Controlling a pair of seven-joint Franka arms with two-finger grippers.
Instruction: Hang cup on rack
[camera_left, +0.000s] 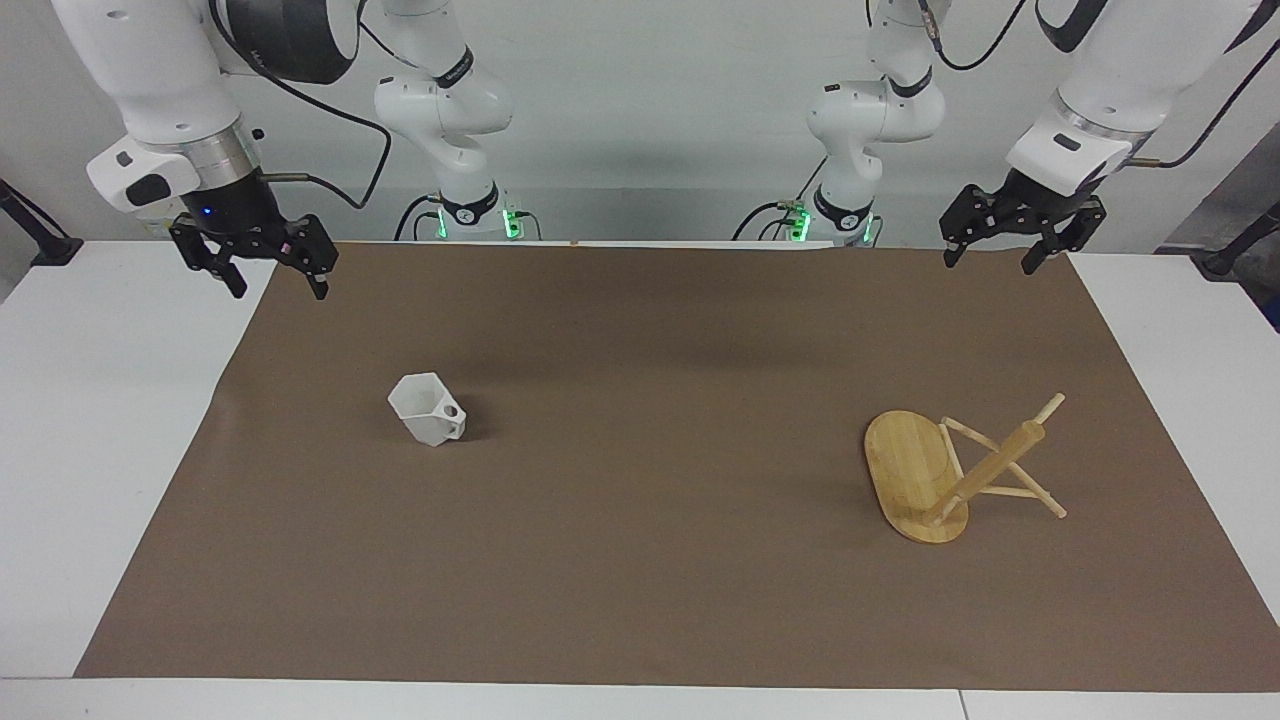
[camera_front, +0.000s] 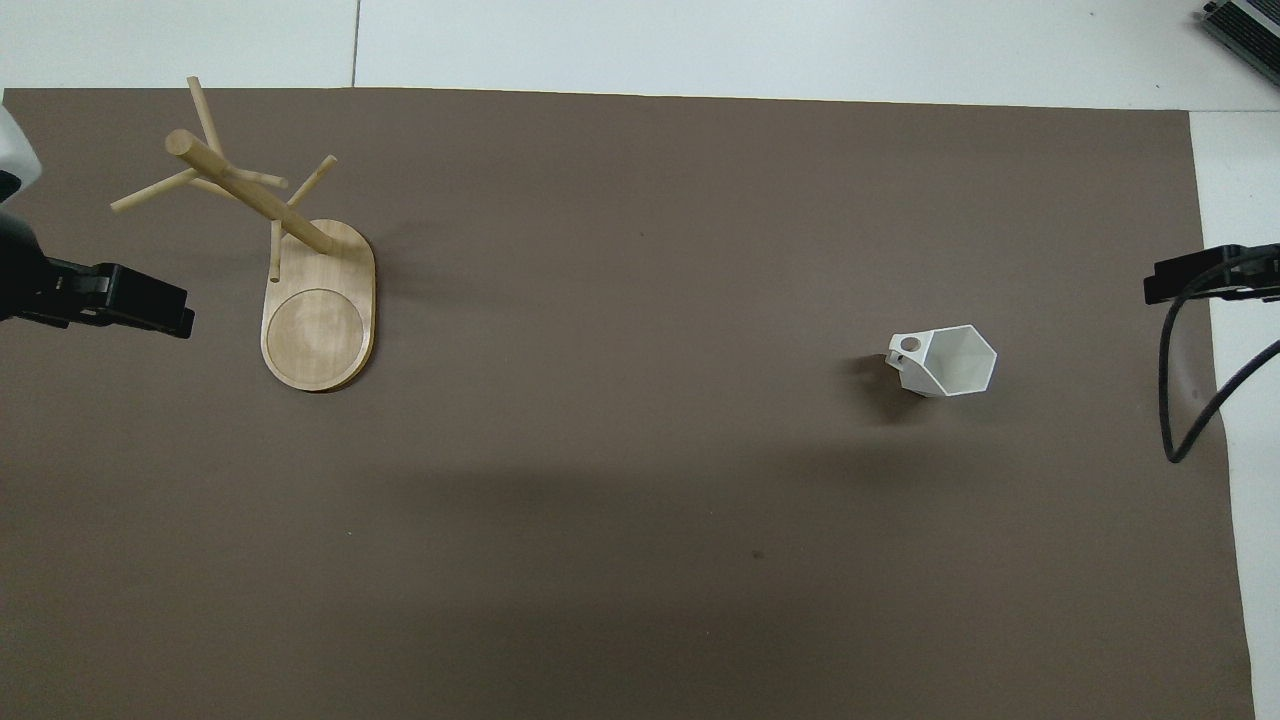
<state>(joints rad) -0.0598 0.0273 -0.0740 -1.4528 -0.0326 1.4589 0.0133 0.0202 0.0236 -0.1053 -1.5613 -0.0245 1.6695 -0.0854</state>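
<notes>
the right gripper (camera_left: 268, 280) hangs in the upper left of the facing view, over the side edge of the brown mat (camera_left: 640, 560), its fingers spread wide and holding nothing. the left gripper (camera_left: 990, 260) hangs in the upper right of that view, over the mat's opposite side, also spread wide and empty; this arm waits.

the cup (camera_left: 428, 408) stands upright on the mat, left of centre in the facing view and right of centre in the overhead view (camera_front: 946, 360), toward the right arm's end of the counter (camera_left: 90, 420), its open mouth up and its handle with the round hole turned toward the middle of the mat. the rack (camera_left: 930, 480) stands well apart from it, in the right of the facing view and the upper left of the overhead view (camera_front: 318, 310), toward the left arm's end, its oval base flat on the mat, with bare pegs sticking out from the post.
</notes>
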